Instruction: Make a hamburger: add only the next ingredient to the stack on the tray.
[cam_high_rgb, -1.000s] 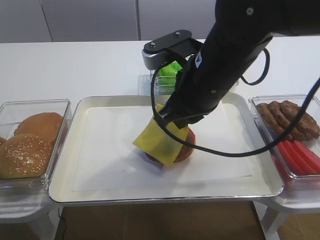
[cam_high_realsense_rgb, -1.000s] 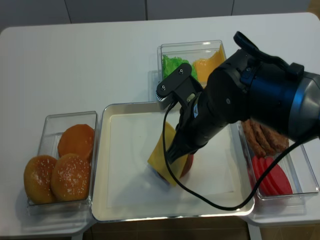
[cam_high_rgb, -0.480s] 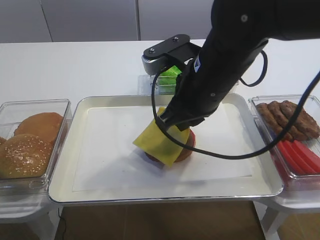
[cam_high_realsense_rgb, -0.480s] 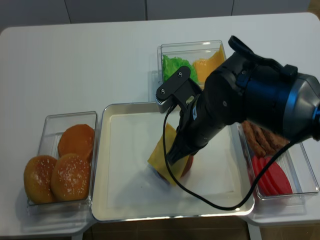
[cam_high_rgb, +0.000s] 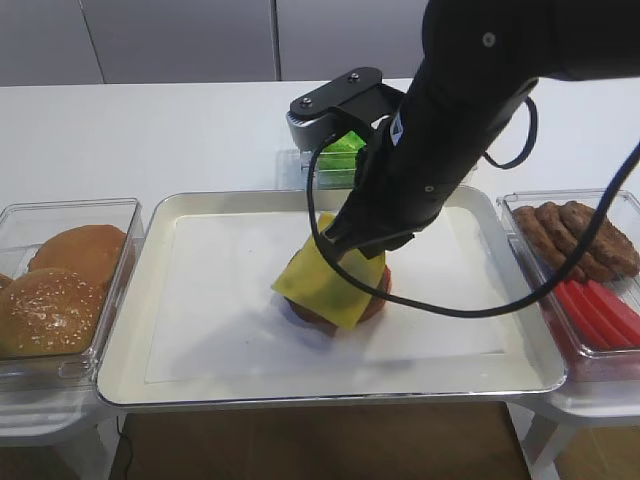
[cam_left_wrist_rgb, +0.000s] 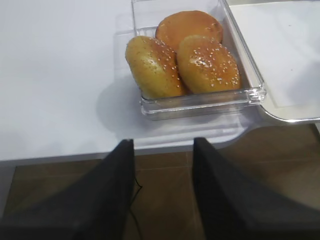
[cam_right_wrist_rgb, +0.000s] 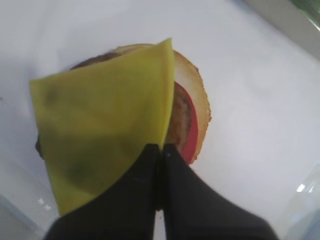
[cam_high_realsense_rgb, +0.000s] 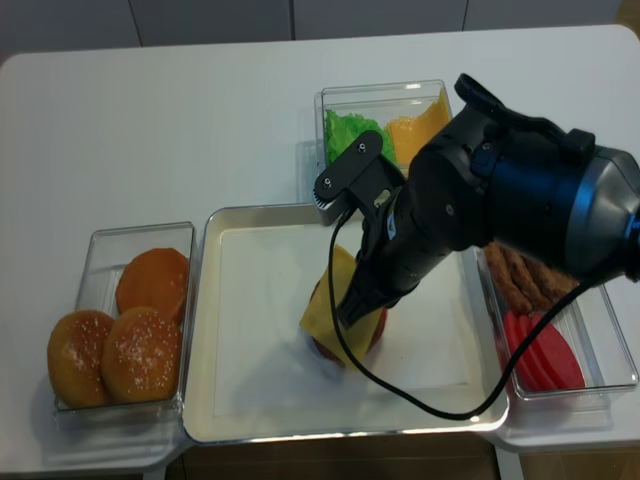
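My right gripper (cam_right_wrist_rgb: 161, 146) is shut on one edge of the yellow cheese slice (cam_right_wrist_rgb: 102, 145), which hangs tilted over the stack (cam_right_wrist_rgb: 187, 120) of patty, red tomato and tan bun base. In the high view the cheese slice (cam_high_rgb: 330, 285) drapes over the left part of the stack (cam_high_rgb: 372, 296) near the middle of the cream tray (cam_high_rgb: 190, 385), with the right gripper (cam_high_rgb: 358, 243) just above it. In the realsense view the cheese slice (cam_high_realsense_rgb: 325, 305) covers the stack (cam_high_realsense_rgb: 370, 328) on the tray (cam_high_realsense_rgb: 240, 420). My left gripper (cam_left_wrist_rgb: 162, 147) stands open, off the table's front edge, holding nothing.
A clear bin with sesame bun halves (cam_high_rgb: 55, 290) sits left of the tray. At the right a bin (cam_high_rgb: 590, 270) holds brown patties and tomato slices. Behind the tray a bin holds green lettuce (cam_high_realsense_rgb: 350, 130) and more cheese (cam_high_realsense_rgb: 415, 125). The right arm's black cable (cam_high_rgb: 440, 305) loops over the tray.
The right gripper has shifted slightly right and the cheese slice has moved with it, lying further over the stack. The left gripper shows no movement.
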